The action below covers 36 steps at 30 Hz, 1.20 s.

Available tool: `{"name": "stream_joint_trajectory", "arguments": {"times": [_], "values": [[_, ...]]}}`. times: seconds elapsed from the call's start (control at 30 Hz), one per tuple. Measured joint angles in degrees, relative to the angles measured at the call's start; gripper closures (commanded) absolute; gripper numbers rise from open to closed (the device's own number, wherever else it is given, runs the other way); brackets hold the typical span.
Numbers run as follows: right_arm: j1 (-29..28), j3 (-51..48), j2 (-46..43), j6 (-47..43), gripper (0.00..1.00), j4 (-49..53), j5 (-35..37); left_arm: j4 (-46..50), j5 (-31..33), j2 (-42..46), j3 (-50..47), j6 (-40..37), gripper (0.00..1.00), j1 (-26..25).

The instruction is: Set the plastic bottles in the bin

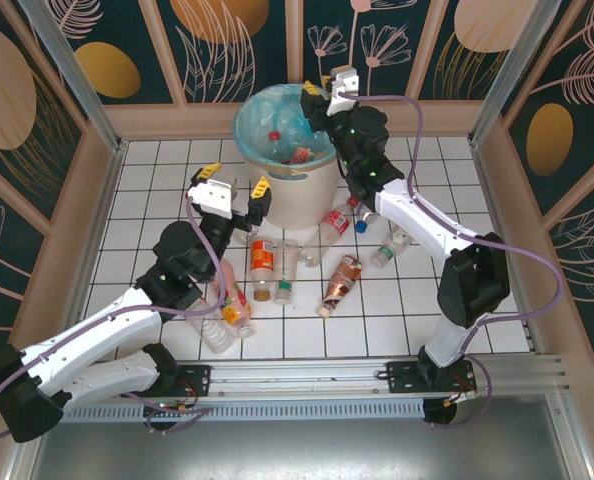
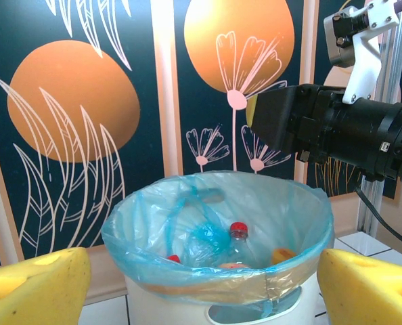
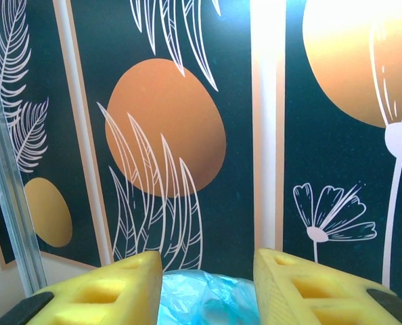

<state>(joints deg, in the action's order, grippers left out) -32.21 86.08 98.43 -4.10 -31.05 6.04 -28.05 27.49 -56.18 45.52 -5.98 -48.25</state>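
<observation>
From above, the round cream plastic bin (image 1: 289,195) with its blue-green liner stands far back on the white tiled counter (image 1: 147,200). Small clear plastic bottles (image 1: 277,262) lie scattered before it. The right gripper (image 1: 315,102) hangs over its rim, and the left gripper (image 1: 235,180) is beside its wall.

Left wrist: jaws spread wide and empty, facing a red-capped bottle (image 2: 238,237) inside.

Right wrist: jaws parted, nothing between them.

With both arms crowding the bin, they could collide or knock it over.

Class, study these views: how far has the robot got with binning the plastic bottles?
Done: several binned bottles lie in the bin. In hand: nothing; the right gripper is open over the bin, the left gripper open and empty near it. Left: about nine loose bottles on the table.
</observation>
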Motion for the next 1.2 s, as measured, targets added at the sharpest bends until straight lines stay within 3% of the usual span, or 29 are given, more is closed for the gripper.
{"name": "stream_joint_trajectory", "arguments": {"times": [0.4, 0.67, 0.93, 1.2], "values": [[0.0, 0.1, 0.6, 0.3, 0.60, 0.7, -1.9, -0.1, 0.0, 0.0, 0.0, 0.0, 0.13, 0.0], [-1.0, 5.0, -0.5, 0.4, 0.57, 10.6, -4.3, -0.4, 0.0, -0.6, -0.1, 0.0, 0.13, 0.0], [-2.4, -1.4, -16.7, 7.5, 0.62, 24.7, -7.1, -0.5, -0.6, -3.0, -0.2, 0.0, 0.15, 0.0], [-1.7, -14.8, -36.5, 15.1, 0.61, 38.7, -4.8, 2.0, -6.9, -6.9, 1.6, 0.8, 0.21, -0.2]]}}
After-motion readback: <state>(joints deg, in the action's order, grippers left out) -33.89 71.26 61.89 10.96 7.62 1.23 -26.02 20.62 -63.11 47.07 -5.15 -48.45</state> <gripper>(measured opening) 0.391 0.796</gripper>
